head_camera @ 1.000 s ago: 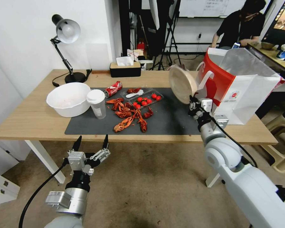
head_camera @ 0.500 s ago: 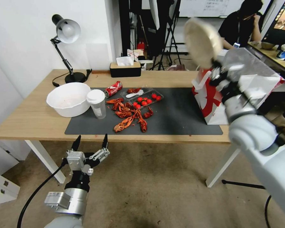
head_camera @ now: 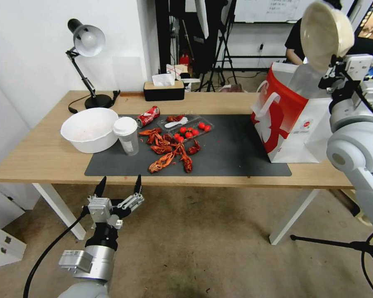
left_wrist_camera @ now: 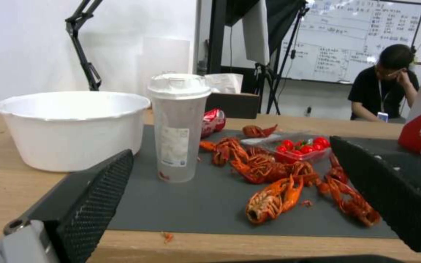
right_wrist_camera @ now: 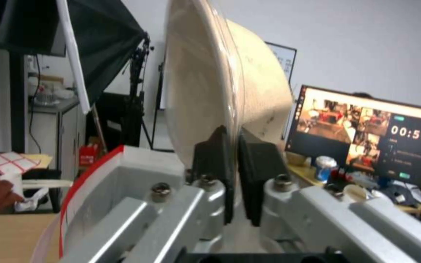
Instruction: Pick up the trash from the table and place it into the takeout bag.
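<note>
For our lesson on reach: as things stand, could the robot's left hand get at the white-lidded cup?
Probably yes. The left hand hangs open just in front of the table edge, above table height, and the white-lidded cup stands upright near that edge, with bare mat before it.

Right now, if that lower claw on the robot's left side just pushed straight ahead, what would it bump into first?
Probably the white-lidded cup, standing nearly dead ahead of the open left gripper. The table edge lies closer but looks lower than the fingers; depth is hard to judge.
</note>
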Available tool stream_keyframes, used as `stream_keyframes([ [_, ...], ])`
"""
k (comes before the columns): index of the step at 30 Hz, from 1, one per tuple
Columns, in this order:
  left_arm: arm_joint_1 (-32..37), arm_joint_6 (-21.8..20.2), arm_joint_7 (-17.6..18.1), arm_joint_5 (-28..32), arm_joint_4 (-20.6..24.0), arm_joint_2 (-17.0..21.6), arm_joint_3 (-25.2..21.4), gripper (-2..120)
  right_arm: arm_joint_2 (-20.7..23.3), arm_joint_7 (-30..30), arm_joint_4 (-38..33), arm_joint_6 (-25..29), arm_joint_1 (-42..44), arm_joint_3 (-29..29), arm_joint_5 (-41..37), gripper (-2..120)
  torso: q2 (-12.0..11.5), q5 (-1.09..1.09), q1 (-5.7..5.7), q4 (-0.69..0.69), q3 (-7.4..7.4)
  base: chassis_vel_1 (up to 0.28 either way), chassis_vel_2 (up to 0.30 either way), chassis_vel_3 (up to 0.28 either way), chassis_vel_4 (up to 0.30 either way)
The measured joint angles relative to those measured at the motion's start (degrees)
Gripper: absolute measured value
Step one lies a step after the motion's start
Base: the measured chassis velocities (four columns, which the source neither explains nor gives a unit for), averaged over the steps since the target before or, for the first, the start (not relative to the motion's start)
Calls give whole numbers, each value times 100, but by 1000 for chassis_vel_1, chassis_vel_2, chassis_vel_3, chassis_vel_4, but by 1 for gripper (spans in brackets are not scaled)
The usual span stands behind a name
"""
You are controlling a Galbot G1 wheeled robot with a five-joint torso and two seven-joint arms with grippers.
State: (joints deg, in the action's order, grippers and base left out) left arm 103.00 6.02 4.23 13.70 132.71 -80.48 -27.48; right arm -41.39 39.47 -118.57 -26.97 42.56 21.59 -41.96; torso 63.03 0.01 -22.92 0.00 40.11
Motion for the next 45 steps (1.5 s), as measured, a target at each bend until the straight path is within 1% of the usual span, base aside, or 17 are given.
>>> stream_keyframes([
  [2,2,0,-2,0,0,2,1,100,-7,9,1,-26,40,7,-29,16,0,0,0,0,0,0,0,0,0],
  [3,2,0,-2,0,0,2,1,100,-7,9,1,-26,40,7,-29,16,0,0,0,0,0,0,0,0,0],
  [4,2,-1,-3,0,0,4,2,100,-8,11,5,-33,53,7,-33,22,0,0,0,-1,0,0,0,0,0],
  [6,2,-3,-4,0,1,6,2,100,-8,11,10,-37,55,7,-33,25,0,0,0,0,0,0,0,0,0],
  [9,2,-4,-7,0,6,8,3,100,-9,0,16,-49,56,0,-32,42,0,-1,0,0,0,0,0,0,0],
  [10,2,-4,-7,0,6,8,3,100,-9,0,16,-49,56,0,-32,42,0,-1,0,0,0,0,0,0,0],
  [15,11,-5,-10,5,36,12,1,100,-10,-77,-54,0,72,-33,-92,60,0,-1,0,0,0,0,0,0,0],
  [21,16,2,-15,6,37,-2,4,100,-27,-512,-351,564,364,5,-461,86,0,-1,0,0,0,0,0,0,0],
  [22,16,2,-15,6,37,-2,4,100,-27,-512,-351,564,364,5,-461,86,0,-1,0,0,0,0,0,0,0],
  [25,18,9,-19,5,40,-4,5,100,-52,-997,-597,1121,832,147,-706,97,0,-1,0,0,0,0,0,0,0],
  [33,14,32,-21,17,48,7,-6,100,-106,-1679,-828,1679,1411,286,-790,100,0,-1,0,0,0,0,0,0,0],
  [36,14,92,-29,33,37,-10,-7,100,-183,-2239,-952,2043,1959,517,-705,100,0,-1,0,1,0,0,0,0,0],
  [37,14,92,-29,33,37,-10,-7,100,-183,-2239,-952,2043,1959,517,-705,100,0,-1,0,1,0,0,0,0,0],
  [40,-15,102,-38,78,3,5,-7,100,-332,-2689,-1005,2455,2759,876,-402,100,0,-1,0,0,-1,0,0,0,0],
  [41,-15,102,-38,78,3,5,-7,100,-332,-2689,-1005,2455,2759,876,-402,100,0,-1,0,0,-1,0,0,0,0],
  [44,-70,103,-46,122,-42,28,-3,100,-625,-3127,-976,2997,3662,1187,-61,100,0,0,0,-2,-1,0,0,0,0],
  [45,-70,103,-46,122,-42,28,-3,100,-625,-3127,-976,2997,3662,1187,-61,100,0,0,0,-2,-1,0,0,0,0],
])
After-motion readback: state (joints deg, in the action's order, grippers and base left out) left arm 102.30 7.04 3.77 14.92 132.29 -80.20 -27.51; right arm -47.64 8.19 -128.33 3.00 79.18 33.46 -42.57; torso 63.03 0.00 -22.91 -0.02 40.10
